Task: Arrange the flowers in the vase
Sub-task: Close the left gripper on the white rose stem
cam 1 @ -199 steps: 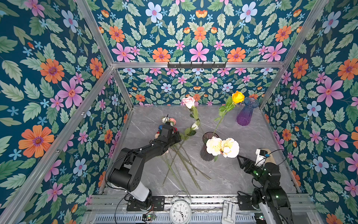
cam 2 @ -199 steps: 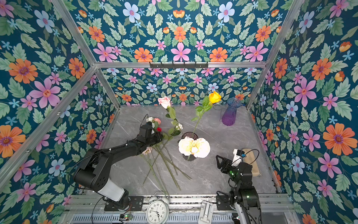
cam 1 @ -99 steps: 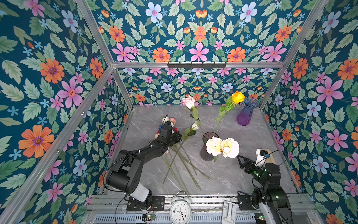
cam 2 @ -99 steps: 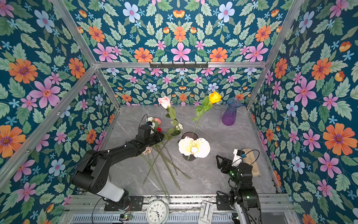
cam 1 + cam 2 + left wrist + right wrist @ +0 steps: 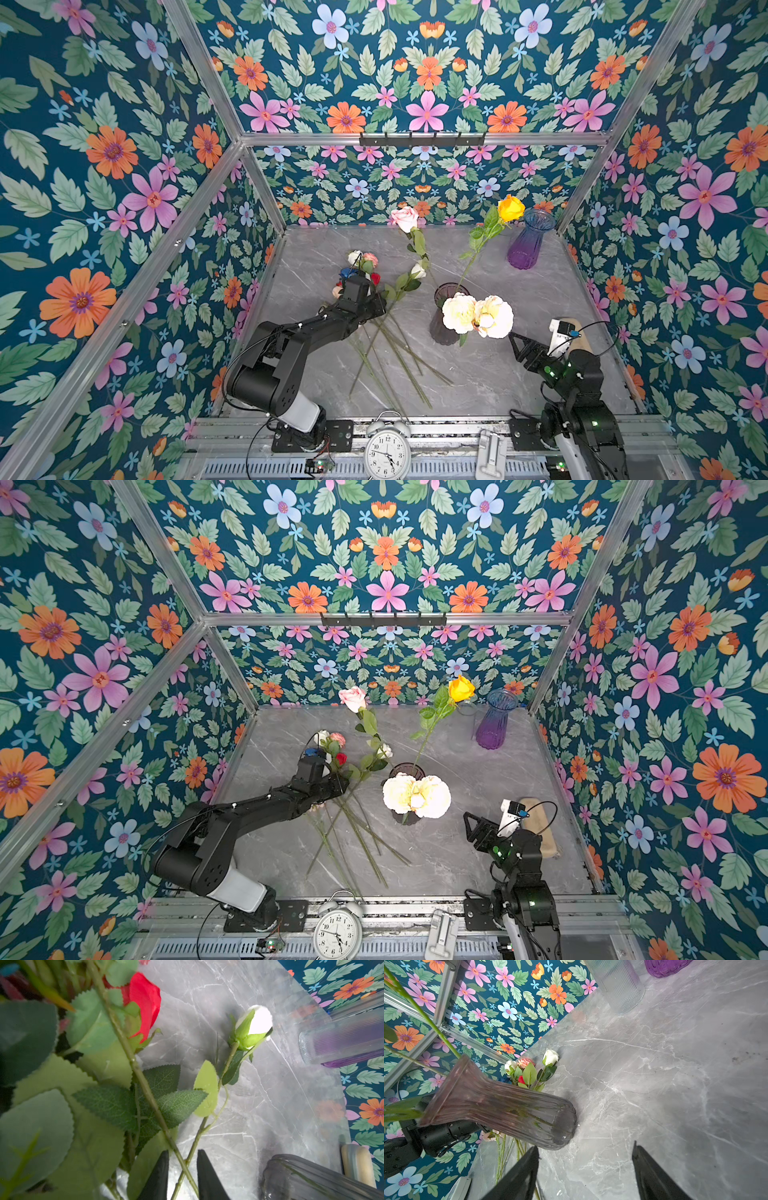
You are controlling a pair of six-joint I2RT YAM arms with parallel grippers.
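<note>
Two wiry stems [image 5: 185, 1164] cross within the barely parted left pincer [image 5: 182, 1150]; right pincer [image 5: 585, 1145] gapes.

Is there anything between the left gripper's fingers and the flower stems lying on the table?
Nothing visible. In the left wrist view the left gripper has its fingers on either side of two crossed green stems; only leaves crowd beside them.

Loose flowers [image 5: 417, 271], vases [image 5: 528, 245] on marble table [image 5: 519, 374]
</note>
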